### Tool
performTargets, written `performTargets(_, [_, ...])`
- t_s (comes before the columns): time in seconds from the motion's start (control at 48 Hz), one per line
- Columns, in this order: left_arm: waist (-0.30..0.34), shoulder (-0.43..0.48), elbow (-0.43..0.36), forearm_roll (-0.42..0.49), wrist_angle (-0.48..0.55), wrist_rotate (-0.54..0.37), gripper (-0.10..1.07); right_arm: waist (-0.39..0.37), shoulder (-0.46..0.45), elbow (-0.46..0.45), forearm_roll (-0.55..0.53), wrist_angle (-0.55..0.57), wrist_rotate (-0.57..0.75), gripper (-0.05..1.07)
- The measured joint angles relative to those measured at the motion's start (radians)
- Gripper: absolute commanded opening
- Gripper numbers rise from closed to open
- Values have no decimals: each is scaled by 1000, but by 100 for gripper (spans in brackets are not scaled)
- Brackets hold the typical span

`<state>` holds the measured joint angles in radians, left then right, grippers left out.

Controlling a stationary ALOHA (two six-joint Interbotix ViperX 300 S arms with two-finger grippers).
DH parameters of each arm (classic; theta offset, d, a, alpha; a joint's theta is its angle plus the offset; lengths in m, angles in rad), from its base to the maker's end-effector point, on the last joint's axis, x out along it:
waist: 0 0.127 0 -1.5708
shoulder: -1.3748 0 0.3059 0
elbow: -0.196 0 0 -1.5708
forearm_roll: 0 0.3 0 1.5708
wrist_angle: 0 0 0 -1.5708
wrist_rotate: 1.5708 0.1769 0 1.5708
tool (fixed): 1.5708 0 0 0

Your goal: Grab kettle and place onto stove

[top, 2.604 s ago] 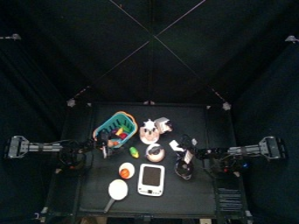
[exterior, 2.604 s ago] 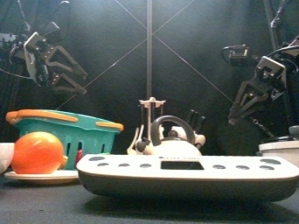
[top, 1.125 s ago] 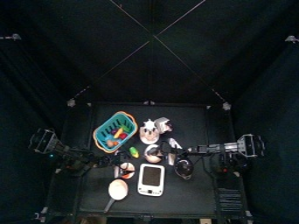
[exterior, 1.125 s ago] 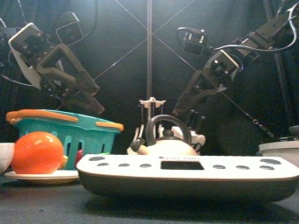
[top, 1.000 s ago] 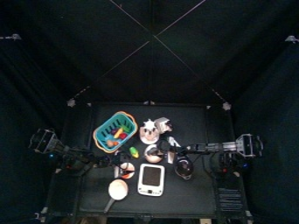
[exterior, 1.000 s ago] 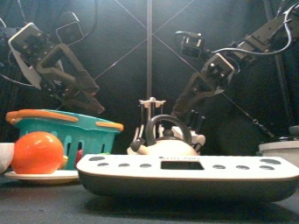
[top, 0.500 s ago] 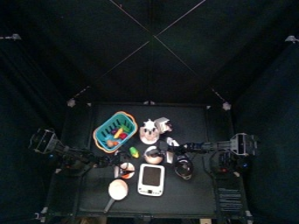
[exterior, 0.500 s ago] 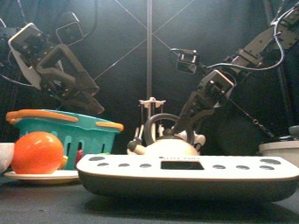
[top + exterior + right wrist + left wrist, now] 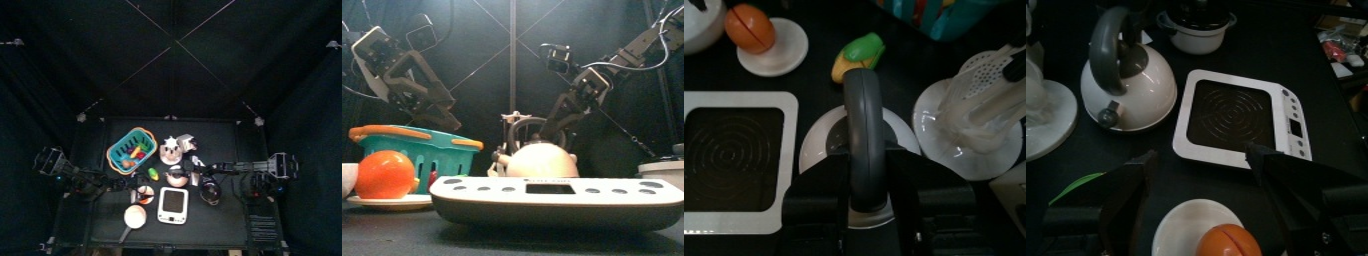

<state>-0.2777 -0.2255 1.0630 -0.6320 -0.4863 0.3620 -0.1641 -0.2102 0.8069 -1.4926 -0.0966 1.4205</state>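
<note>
The kettle [image 9: 177,177] is a small white round pot standing just behind the stove [image 9: 173,205], a flat white slab with a square black cooking surface. My right gripper [image 9: 197,178] has come to it. In the right wrist view, its jaws sit either side of the kettle's dark handle [image 9: 862,115], closed on it, above the pale kettle body [image 9: 819,150] and next to the stove [image 9: 738,160]. In the front view, the kettle [image 9: 540,161] shows as a pale dome behind the stove [image 9: 549,198]. My left gripper [image 9: 1207,200] is open and empty, short of the stove [image 9: 1240,116] and the kettle [image 9: 1128,88].
A teal basket [image 9: 130,148] stands at the back left. The white-and-pink object [image 9: 973,108] is right beside the kettle. An orange on a small plate [image 9: 385,176] and a green piece [image 9: 859,52] lie left of the stove. A white pan [image 9: 135,217] sits at the front left.
My right arm has swung in from the right onto the kettle's handle. The kettle now shows higher in the front view. My left arm has held still over the last second.
</note>
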Motion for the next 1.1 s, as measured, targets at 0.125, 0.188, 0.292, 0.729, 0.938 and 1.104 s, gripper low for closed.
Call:
performTargets(0.125, [0,0,0,2,0,0,102,44,-38,3,12,2,2,56])
performTargets(0.188, [0,0,0,0,0,2,102,77,-54,6,23,2,2,56])
performTargets(0.292, [0,0,2,0,0,0,102,132,-67,14,54,2,0,56])
performTargets(0.729, [8,-78,91,-92,-2,-2,102,273,-26,0,83,2,0,56])
performTargets(0.938, [8,-84,101,-127,-2,-2,102,290,43,-46,81,0,0,56])
performTargets(1.104, [6,-86,101,-127,-2,-2,102,295,78,-66,80,2,0,56])
